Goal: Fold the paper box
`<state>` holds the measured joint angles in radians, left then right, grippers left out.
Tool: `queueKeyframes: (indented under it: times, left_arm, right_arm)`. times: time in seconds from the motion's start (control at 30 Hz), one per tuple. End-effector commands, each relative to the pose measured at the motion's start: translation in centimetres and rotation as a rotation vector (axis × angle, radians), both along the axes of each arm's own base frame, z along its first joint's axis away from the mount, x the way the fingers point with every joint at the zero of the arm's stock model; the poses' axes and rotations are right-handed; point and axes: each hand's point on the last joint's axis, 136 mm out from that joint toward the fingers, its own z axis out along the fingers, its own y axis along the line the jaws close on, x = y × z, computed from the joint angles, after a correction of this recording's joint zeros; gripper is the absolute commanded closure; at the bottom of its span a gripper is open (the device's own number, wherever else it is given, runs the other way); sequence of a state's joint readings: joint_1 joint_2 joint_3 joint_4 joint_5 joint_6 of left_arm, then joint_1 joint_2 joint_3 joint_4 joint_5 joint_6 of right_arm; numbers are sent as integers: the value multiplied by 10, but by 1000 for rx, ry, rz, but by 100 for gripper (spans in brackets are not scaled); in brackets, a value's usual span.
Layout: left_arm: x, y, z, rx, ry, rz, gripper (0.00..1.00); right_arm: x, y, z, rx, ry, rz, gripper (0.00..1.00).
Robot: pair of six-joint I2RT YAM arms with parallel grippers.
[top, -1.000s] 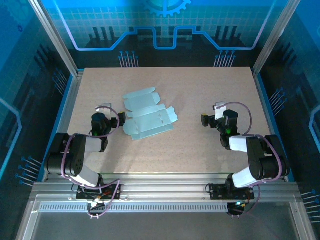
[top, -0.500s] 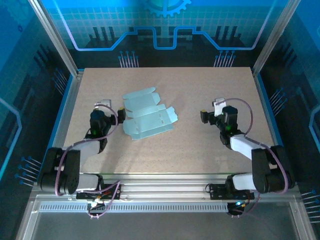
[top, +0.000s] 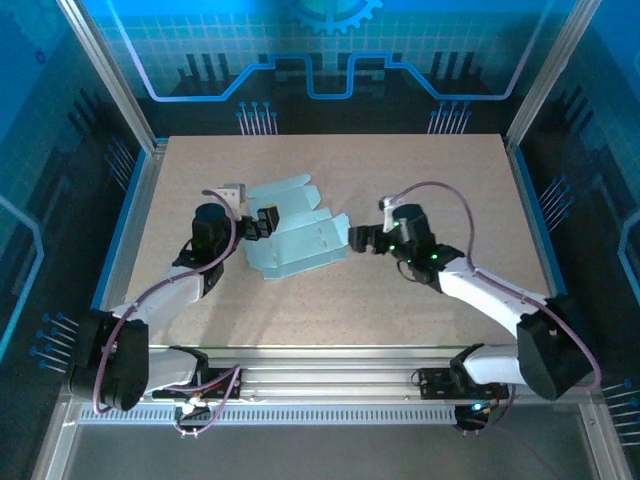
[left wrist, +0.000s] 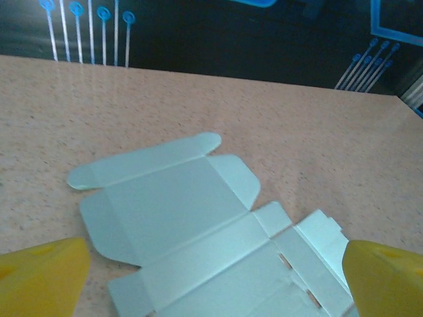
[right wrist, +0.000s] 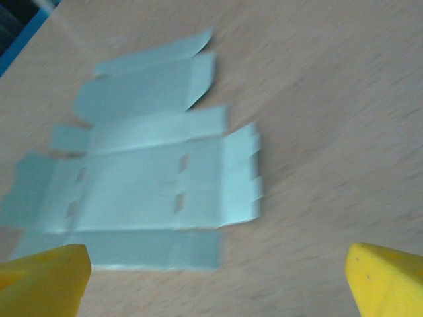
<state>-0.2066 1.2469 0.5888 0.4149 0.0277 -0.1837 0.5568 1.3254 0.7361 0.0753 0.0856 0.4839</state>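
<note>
The paper box lies flat and unfolded on the surface, a little left of the middle, with its flaps and tabs spread out. The left claw is at the sheet's left edge, jaws spread wide and empty. The right claw is just beside the sheet's right edge, also wide open and holding nothing. Neither claw touches the cardboard.
</note>
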Motion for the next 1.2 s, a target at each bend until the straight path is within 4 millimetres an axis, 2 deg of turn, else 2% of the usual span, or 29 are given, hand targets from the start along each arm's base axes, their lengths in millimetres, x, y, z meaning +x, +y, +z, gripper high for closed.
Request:
queueKeyframes:
  times: [0.0, 0.17, 0.3, 0.4, 0.63, 0.87, 1.1, 1.17]
  left_arm:
    - [-1, -8, 9, -24, -4, -39, 1]
    - [-1, -6, -2, -6, 31, -34, 1]
    - [-2, -5, -6, 7, 43, -33, 1]
    - [-3, -3, -11, 22, 56, -34, 1]
    - [-6, -1, -20, 47, 78, -31, 1]
    - [-1, 12, -40, -8, 185, 41, 1]
    - [7, 42, -63, -125, 299, 210, 1]
    - [10, 50, -70, -192, 344, 257, 1]
  right_arm:
    - [-11, 35, -18, 185, 154, -70, 3]
    - [-25, 82, -61, 326, 355, -111, 19]
    - [-30, 115, -71, 415, 419, -80, 33]
    - [-27, 125, -76, 411, 434, -67, 42]
    - [-19, 131, -93, 432, 493, -99, 43]
    - [-11, 118, -110, 417, 532, -155, 37]
    - [16, 96, -118, 427, 528, -166, 42]
    - [31, 98, -109, 444, 504, -147, 43]
